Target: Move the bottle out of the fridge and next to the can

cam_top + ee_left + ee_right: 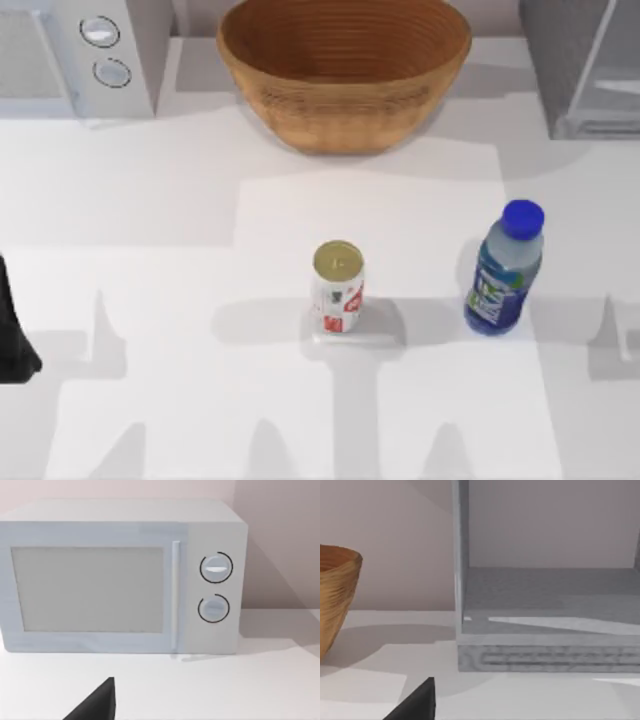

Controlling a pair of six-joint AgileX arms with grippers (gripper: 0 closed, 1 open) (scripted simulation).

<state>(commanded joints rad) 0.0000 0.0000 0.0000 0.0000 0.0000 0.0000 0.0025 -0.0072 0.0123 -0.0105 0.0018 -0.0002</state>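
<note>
While upright, bottle (506,268) stands near can (338,286).

At the frame's top centre I see a brown woven basket (345,70) on the white table (150,300). In the upper left corner stands a white microwave (80,55) with two round knobs (105,52).

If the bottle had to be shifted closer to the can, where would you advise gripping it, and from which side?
I would grip the bottle around its labelled middle, fingers level, coming in from the table's right side. It stands upright and is round, so a side grasp below the blue cap should hold steady. The can stands apart to its left, so that side is best left free.
</note>
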